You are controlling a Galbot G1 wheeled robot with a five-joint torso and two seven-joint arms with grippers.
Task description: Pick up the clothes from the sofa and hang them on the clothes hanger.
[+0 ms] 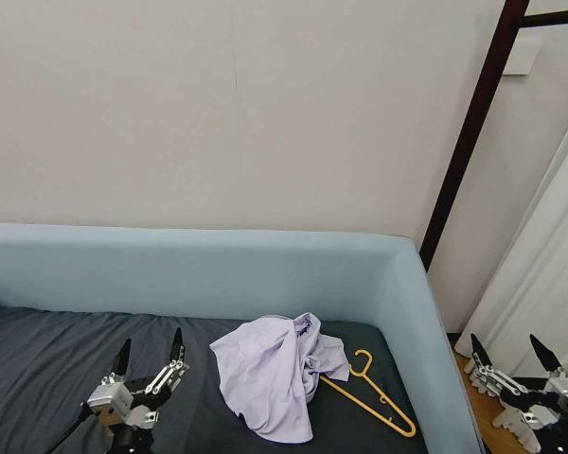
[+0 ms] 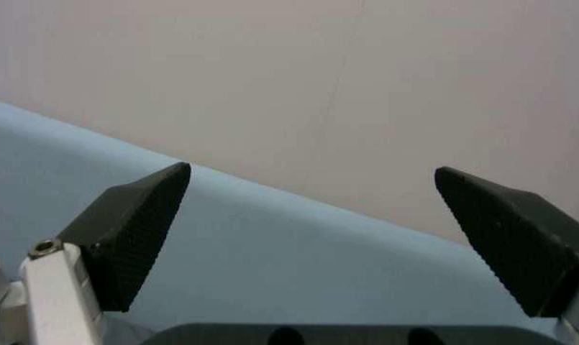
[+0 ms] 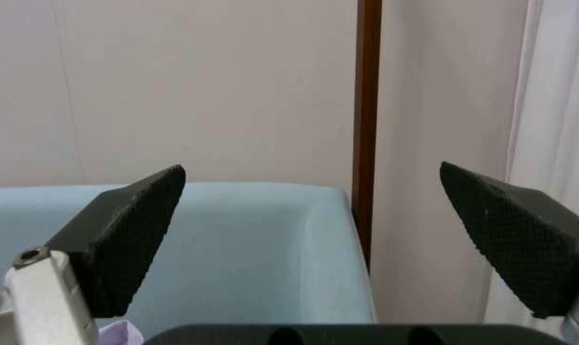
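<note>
A crumpled lavender garment [image 1: 273,374] lies on the dark seat of the sofa, toward its right end. An orange hanger [image 1: 374,392] lies flat beside it, partly tucked under the cloth. My left gripper [image 1: 151,357] hovers high over the seat, left of the garment, open and holding nothing. Off the sofa's right end, my right gripper [image 1: 513,357] is open and holding nothing too. In the left wrist view the open fingers [image 2: 136,237] frame the sofa back; in the right wrist view the fingers [image 3: 126,241] frame the sofa corner, with a sliver of lavender cloth [image 3: 116,333] at the frame's edge.
The sofa has a light blue backrest [image 1: 189,270] and a right armrest [image 1: 426,350]. A dark wooden post [image 1: 469,132] leans up the wall right of it, with a white curtain [image 1: 549,255] beyond. Wooden floor [image 1: 473,397] shows under the right gripper.
</note>
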